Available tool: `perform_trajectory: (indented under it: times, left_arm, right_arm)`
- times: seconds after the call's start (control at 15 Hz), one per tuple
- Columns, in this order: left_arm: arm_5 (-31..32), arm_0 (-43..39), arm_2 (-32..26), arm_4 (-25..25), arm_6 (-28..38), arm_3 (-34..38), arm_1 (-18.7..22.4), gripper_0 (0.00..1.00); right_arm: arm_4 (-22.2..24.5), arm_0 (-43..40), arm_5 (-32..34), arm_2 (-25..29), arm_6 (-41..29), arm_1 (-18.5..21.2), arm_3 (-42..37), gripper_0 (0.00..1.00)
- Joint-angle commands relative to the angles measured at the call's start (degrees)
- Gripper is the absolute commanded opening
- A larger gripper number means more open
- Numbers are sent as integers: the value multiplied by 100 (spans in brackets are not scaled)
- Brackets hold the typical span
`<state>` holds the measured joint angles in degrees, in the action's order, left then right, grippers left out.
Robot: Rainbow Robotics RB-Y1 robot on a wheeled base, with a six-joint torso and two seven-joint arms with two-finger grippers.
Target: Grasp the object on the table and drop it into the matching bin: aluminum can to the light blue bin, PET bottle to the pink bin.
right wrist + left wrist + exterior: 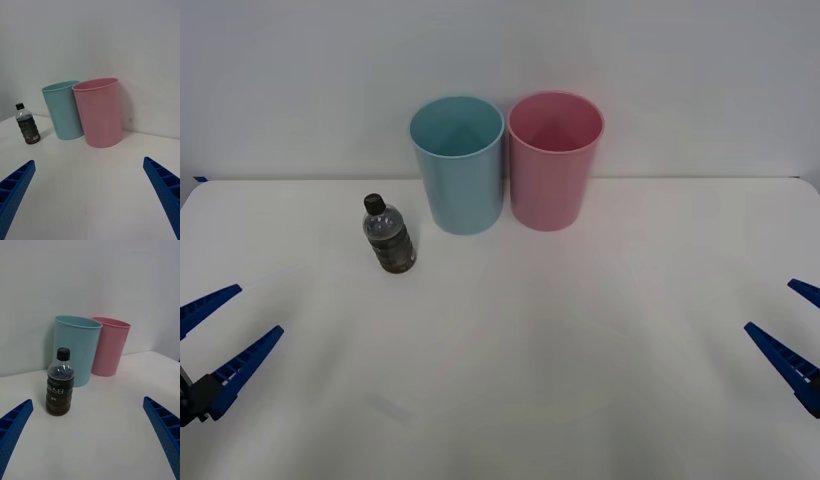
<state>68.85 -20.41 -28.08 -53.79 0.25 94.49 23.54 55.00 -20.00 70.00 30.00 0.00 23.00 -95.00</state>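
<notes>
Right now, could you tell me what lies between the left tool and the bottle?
Nothing: the front view shows bare table between the open left tool and the upright bottle.

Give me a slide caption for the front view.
Bottle upright on table left of blue bin and pink bin; both grippers open.

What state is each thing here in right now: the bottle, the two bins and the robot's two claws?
Bottle: upright on the table, capped, free of both grippers.
Blue bin: upright, open-topped, nothing visible inside.
Pink bin: upright, open-topped, nothing visible inside, right beside the blue one.
Left gripper: jaws open, holding nothing, raised at the near left.
Right gripper: jaws open, holding nothing, at the near right.
</notes>
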Motion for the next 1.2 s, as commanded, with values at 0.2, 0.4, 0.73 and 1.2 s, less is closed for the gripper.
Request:
perform_trajectory:
  times: [0.2, 0.4, 0.73, 1.2]
  left_arm:
    - [-662, -42, 444, -70, -183, -10, 2, 100]
    - [-890, -34, 620, -281, -315, -10, -16, 100]
    - [-1954, -42, 1270, -404, -1141, -45, -16, 100]
    - [-3316, 81, 2140, -228, -1282, -80, -16, 100]
  right_arm:
    - [0, 0, 0, 0, 0, 0, 0, 100]
    - [0, 0, 0, 0, 0, 0, 0, 100]
    - [0, 0, 0, 0, 0, 0, 0, 100]
    - [0, 0, 0, 0, 0, 0, 0, 100]
